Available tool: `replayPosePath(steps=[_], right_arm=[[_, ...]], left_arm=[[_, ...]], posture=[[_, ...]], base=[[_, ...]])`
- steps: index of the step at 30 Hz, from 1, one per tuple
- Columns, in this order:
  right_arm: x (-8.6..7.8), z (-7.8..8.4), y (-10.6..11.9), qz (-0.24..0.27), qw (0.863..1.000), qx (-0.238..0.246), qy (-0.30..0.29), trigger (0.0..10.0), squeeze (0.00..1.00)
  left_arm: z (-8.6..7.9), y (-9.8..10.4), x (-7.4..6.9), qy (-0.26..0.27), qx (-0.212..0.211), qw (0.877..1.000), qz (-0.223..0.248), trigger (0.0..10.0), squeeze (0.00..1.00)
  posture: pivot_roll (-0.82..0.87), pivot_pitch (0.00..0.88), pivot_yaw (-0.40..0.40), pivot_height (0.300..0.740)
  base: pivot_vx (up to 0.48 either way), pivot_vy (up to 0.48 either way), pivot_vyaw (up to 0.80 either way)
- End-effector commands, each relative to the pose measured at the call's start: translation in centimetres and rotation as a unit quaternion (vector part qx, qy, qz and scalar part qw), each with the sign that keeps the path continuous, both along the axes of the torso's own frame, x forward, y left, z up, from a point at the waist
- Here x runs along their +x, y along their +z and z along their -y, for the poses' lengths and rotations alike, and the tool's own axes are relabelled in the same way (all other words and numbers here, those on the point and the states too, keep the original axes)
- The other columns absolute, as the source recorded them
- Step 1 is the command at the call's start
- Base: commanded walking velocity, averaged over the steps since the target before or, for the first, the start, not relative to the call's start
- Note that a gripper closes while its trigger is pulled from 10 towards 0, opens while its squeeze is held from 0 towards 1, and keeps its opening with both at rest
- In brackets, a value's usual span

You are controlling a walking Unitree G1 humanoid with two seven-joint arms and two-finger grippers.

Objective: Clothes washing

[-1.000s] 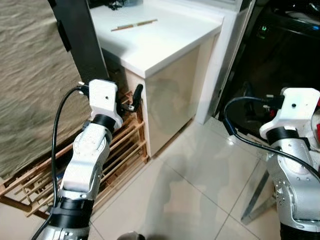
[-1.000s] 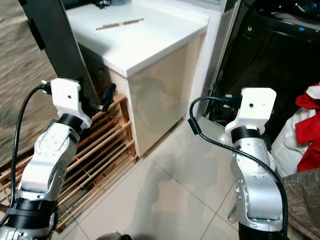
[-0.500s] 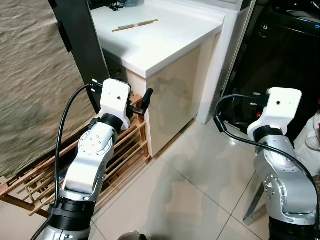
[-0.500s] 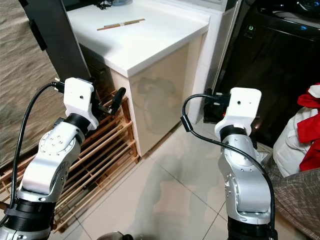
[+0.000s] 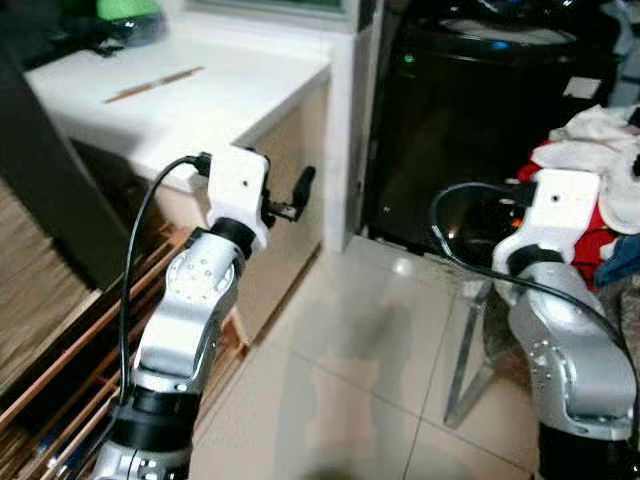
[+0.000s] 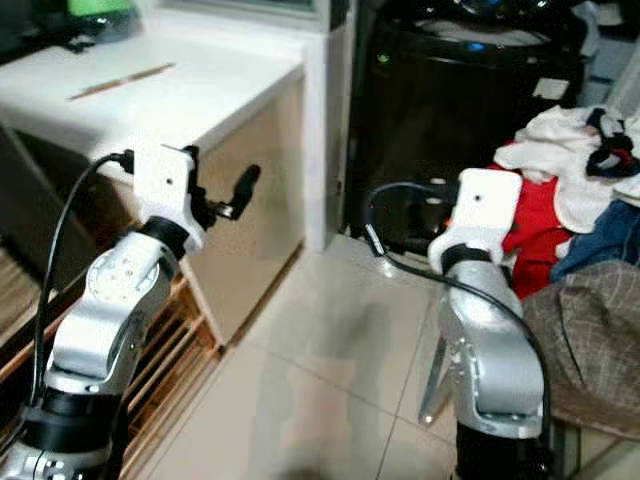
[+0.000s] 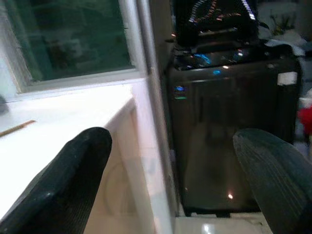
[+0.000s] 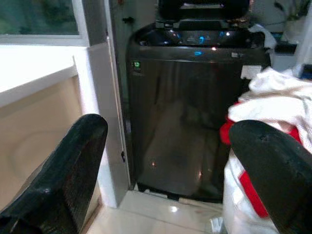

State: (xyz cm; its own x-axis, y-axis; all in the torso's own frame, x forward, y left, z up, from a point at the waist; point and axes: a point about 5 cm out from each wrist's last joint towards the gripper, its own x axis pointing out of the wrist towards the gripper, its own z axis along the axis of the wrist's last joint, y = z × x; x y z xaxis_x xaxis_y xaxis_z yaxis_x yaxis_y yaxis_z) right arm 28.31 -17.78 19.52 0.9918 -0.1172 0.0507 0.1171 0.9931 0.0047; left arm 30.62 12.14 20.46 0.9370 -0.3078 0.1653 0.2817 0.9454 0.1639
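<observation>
The whole view has been swung rightward since a second ago: the black top-loading washing machine (image 5: 470, 110), then at the right edge, is now seen at upper centre, so the approach is judged under way. A pile of laundry (image 6: 570, 190), white, red and blue, is heaped at upper right; its container cannot be made out. The left gripper (image 7: 170, 175) and right gripper (image 8: 165, 170) are held wide apart, nothing gripped.

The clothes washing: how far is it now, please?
Barely started. Done: the robot faces the black washing machine. In hand: nothing; the left pincer and right pincer are open and empty. Left: the clothes pile beside the machine is not loaded.
</observation>
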Motion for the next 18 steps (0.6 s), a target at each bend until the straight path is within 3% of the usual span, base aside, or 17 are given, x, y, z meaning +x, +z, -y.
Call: replayPosePath(steps=[1, 18], right_arm=[[0.39, -1.24, 0.17, -0.001, 1.0, 0.004, 0.024, 10.0, 0.0], [1.03, -1.99, 0.28, -0.002, 0.999, 0.003, 0.034, 10.0, 0.0]], left_arm=[[-1.25, 0.22, 0.07, 0.023, 0.006, 1.0, 0.002, 10.0, 0.0], [-2.08, -0.03, -0.31, 0.035, 0.016, 0.999, -0.006, 10.0, 0.0]], posture=[[0.04, 0.0, 0.035, 0.74], [0.06, 0.0, 0.023, 0.74]], base=[[0.375, 0.0, 0.0], [0.375, 0.0, 0.0]])
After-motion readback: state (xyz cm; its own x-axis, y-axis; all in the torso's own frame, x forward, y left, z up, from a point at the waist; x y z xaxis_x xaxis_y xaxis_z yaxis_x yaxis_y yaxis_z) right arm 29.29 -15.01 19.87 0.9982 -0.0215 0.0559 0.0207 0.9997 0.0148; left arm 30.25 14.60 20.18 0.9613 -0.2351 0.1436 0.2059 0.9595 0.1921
